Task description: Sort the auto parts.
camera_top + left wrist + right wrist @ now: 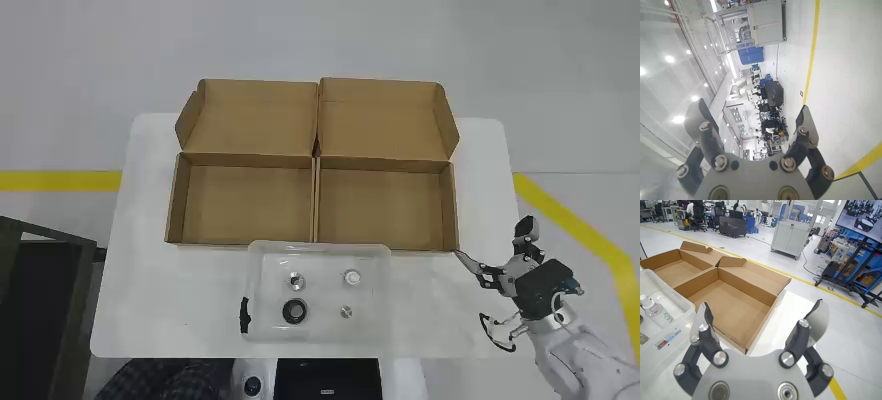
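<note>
A clear plastic tray (262,262) sits at the table's front middle. In it lie a small metal part (295,280), a white bottle (352,276), a black ring (295,311) and another metal piece (346,311). My right gripper (472,288) hovers open and holding nothing off the table's right front, beside the right box's near corner. In the right wrist view this gripper (762,306) faces the boxes, with the bottle (651,309) and tray (680,300) off to one side. My left gripper (753,106) is open, holds nothing and points away toward the room.
Two open cardboard boxes stand side by side behind the tray, the left box (240,205) and the right box (385,208), lids folded back. A black curved piece (243,315) rests at the tray's left edge. A yellow floor line runs past the table.
</note>
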Controlling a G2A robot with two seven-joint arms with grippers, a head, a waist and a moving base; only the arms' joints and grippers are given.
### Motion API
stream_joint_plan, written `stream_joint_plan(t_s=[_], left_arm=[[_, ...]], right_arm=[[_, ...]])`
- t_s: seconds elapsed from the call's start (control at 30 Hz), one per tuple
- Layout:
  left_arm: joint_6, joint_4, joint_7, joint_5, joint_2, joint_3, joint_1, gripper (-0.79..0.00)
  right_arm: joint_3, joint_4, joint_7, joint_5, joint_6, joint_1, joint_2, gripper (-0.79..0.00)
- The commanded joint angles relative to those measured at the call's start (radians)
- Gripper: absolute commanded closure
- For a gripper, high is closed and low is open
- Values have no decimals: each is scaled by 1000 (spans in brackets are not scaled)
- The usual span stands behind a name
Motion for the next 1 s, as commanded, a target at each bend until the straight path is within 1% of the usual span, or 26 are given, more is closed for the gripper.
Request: stream_joint_plan(t_s=[0.0, 0.77, 0.83, 0.97], left_arm=[[0, 0, 0, 0, 0, 0, 0, -784], [0, 0, 0, 0, 0, 0, 0, -784], [0, 0, 0, 0, 0, 0, 0, -785], [0, 0, 0, 0, 0, 0, 0, -785]], right_arm=[[0, 0, 0, 0, 0, 0, 0, -784], [0, 0, 0, 0, 0, 0, 0, -784], [-8, -4, 12, -3, -9, 5, 1, -785], [-16, -16, 57, -23, -61, 30, 6, -785]])
